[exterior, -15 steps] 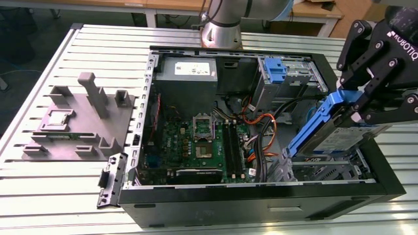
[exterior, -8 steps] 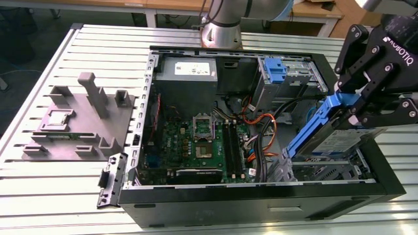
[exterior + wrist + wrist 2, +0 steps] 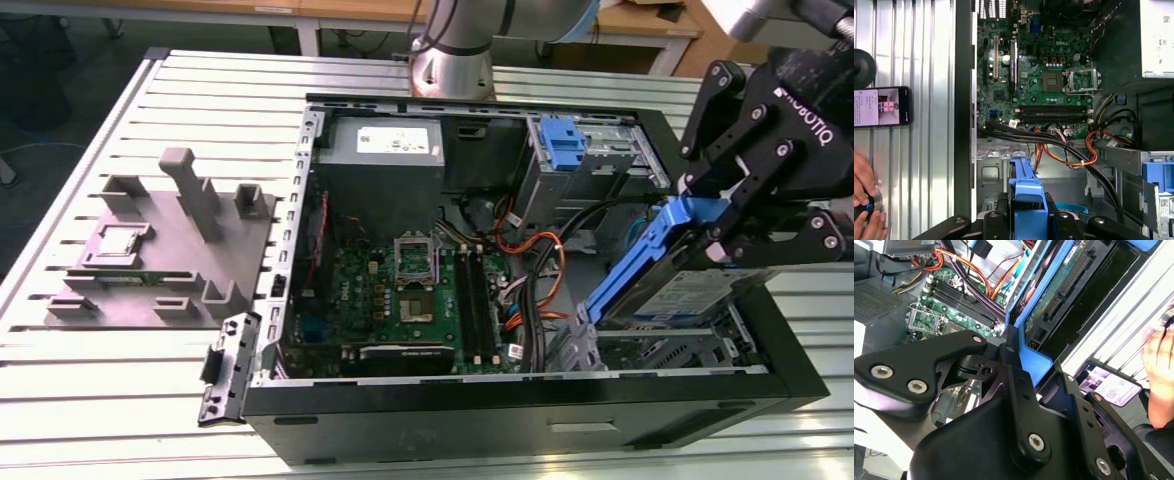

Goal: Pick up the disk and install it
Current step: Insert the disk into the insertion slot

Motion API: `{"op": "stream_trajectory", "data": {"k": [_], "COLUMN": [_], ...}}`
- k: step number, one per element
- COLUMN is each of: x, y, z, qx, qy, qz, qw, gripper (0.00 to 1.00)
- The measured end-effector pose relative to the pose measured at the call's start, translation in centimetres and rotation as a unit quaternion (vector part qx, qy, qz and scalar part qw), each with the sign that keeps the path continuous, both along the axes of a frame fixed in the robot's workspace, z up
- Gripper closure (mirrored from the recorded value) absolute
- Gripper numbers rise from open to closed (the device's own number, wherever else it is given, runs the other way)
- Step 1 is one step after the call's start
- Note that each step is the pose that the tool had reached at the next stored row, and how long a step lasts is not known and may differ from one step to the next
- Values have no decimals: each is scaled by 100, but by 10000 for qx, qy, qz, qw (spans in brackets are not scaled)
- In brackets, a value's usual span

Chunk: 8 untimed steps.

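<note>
My gripper [image 3: 727,235] is shut on the disk [image 3: 638,265], a silver-grey drive in a bright blue carrier. I hold it tilted on edge above the lower drive bay at the exterior view's right end of the open computer case [image 3: 534,385]. In the second wrist view the disk's [image 3: 1064,285] circuit-board underside and connector face the camera, and the black fingers [image 3: 1009,352] clamp the blue frame. In the first wrist view the blue carrier [image 3: 1026,192] stands upright between the finger tips, over the metal bay floor.
A grey multi-post fixture block [image 3: 160,245] sits on the slatted table beside the case. A blue bracket [image 3: 561,140] is fixed in the upper bay. Orange and black cables [image 3: 534,260] run beside the motherboard [image 3: 400,295]. A phone [image 3: 881,106] and a person's hand [image 3: 864,200] are outside the case.
</note>
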<state>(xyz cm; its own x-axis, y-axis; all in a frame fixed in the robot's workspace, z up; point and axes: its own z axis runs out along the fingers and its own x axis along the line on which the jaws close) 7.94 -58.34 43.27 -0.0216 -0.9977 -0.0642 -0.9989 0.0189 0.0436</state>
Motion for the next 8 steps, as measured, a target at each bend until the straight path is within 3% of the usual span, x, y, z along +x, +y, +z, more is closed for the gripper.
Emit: {"op": "stream_trajectory", "data": {"k": [8], "x": [8], "y": [-1], "z": [-71], "qx": [0], "qy": [0], "qz": [0], "qw": [10000], "gripper": [64]}}
